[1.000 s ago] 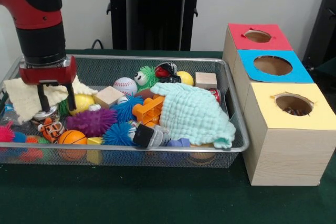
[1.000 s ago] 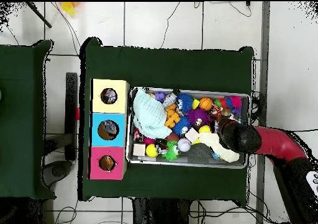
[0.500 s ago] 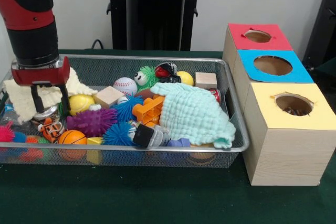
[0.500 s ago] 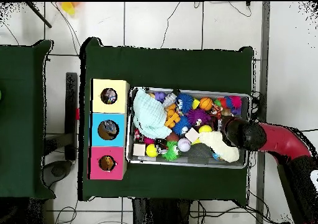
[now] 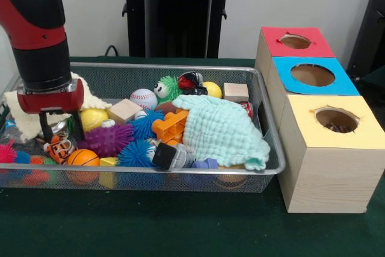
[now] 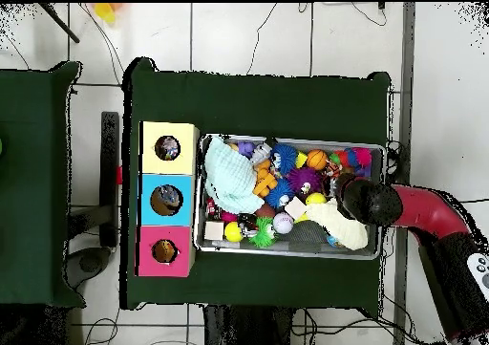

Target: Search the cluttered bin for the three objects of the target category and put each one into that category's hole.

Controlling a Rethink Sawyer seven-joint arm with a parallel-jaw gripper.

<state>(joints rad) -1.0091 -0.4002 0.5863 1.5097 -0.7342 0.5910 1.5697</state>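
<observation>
My gripper point(image 5: 61, 129) hangs low in the left end of the wire bin point(image 5: 180, 176), open. Its fingers point(image 5: 46, 130) straddle a silvery can point(image 5: 56, 127) lying beside the cream cloth point(image 5: 21, 115); I cannot tell if they touch it. Just in front lie a tiger toy point(image 5: 58, 147) and a small basketball point(image 5: 82, 157). A yellow tennis ball point(image 5: 94, 117) sits right of the fingers. Right of the bin stand the red box point(image 5: 296, 41), blue box point(image 5: 312, 75) and yellow box point(image 5: 329, 120), each with a round hole. In the overhead view the arm's end point(image 6: 367, 201) covers the gripper.
A mint-green cloth point(image 5: 221, 129) covers the bin's right half. Spiky purple point(image 5: 105, 139) and blue balls point(image 5: 136, 153), a baseball point(image 5: 143, 98), an orange block point(image 5: 170, 126), wooden blocks point(image 5: 125, 111) and a helmet point(image 5: 191, 80) crowd the middle. The bin point(image 6: 374, 250) lies beside the boxes point(image 6: 166, 200).
The gripper dropped lower, so its fingers now reach down around the silvery can. The objects in the bin have not moved.
</observation>
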